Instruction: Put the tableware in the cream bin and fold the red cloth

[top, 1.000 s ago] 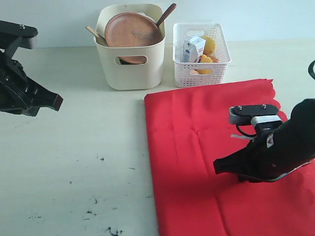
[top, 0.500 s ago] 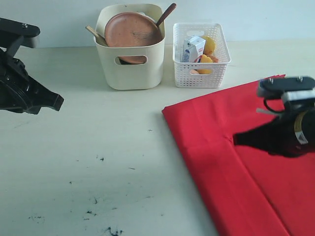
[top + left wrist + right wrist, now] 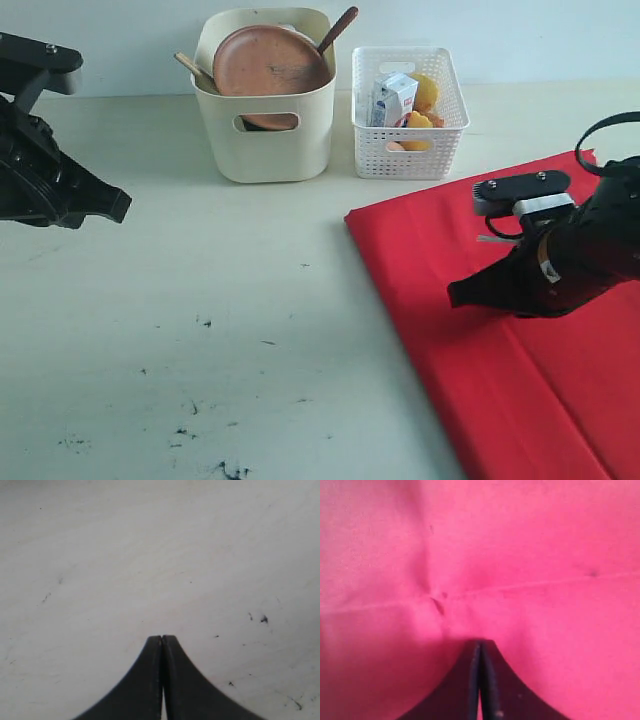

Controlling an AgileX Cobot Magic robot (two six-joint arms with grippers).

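Note:
The red cloth [image 3: 420, 260] lies skewed on the right of the table, its left edge running diagonally, and it fills the right wrist view [image 3: 520, 540]. My right gripper [image 3: 455, 295] [image 3: 481, 642] is shut on the cloth beside a puckered crease, and a ridge runs back from its tip. The cream bin [image 3: 265, 150] stands at the back and holds the round brown plate [image 3: 270, 62], a dark wooden spoon [image 3: 340, 25] and another wooden handle [image 3: 190, 68]. Over bare table at the far left my left gripper [image 3: 118, 205] [image 3: 162, 637] hangs shut and empty.
A white lattice basket [image 3: 410, 150] with a milk carton [image 3: 392, 100] and yellow food stands right of the bin, close to the cloth's far corner. The pale tabletop [image 3: 220, 330] carries small dark specks in front.
The cloth has slid right and turned, its left edge now diagonal. My right gripper went toward the back and right with it, then came back a little left. The left arm has barely moved.

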